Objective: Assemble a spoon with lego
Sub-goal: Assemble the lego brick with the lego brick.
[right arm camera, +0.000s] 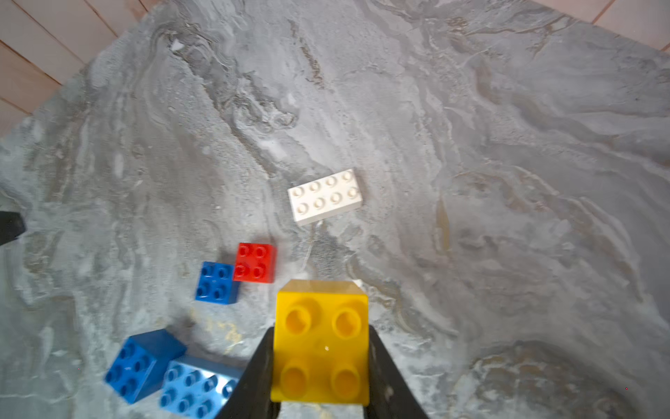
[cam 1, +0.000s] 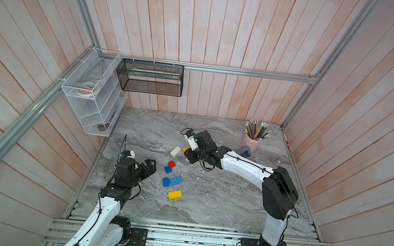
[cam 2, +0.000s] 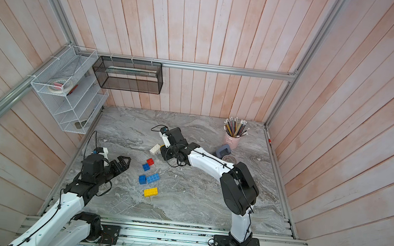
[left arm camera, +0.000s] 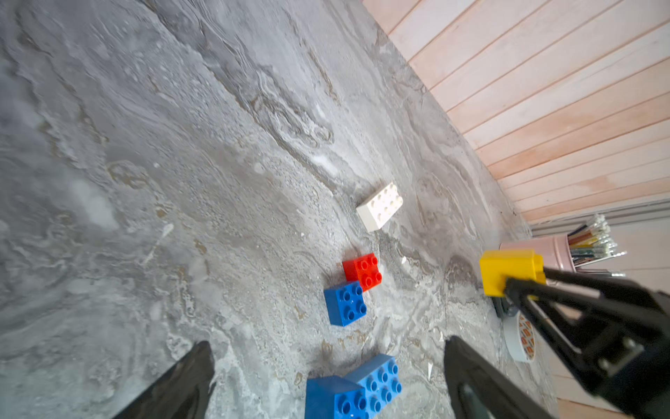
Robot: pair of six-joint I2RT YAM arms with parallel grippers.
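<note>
Right gripper (right arm camera: 321, 337) of mine was closed on a small square yellow plastic brick (left arm camera: 507, 268), the fingers pinching its opposite side walls. Its studs were turned up toward my wrist and its hollow underside faced the grey marble-patterned tabletop (cam 1: 207, 200). I judged it lifted clear of the surface, just beside the oblong white plastic brick (right arm camera: 325, 196), on the side nearer my right arm. My left gripper (left arm camera: 326, 353) stood spread wide with nothing in it, well apart from the white brick, toward my left arm. No spoon existed yet: every other brick lay loose and studs-up. The white brick lay flat, its long axis crosswise to the line of my right fingers, one long side turned to the held brick. Nearer my base from it sat a square red plastic brick (right arm camera: 255, 262) touching a square blue plastic brick (right arm camera: 216, 282). Farther the same way were a second square blue brick (right arm camera: 139, 362) against an oblong light-blue brick (right arm camera: 195, 388), then an oblong yellow brick (cam 1: 175, 194). Those two oblongs were roughly parallel to each other and slanted against the white one's axis. The danger, as I judged it, was that nothing steadied the white brick, so pressing down with the studs off line would make it skid or tip. My hold was also only on slick walls, so the yellow brick could twist.
</note>
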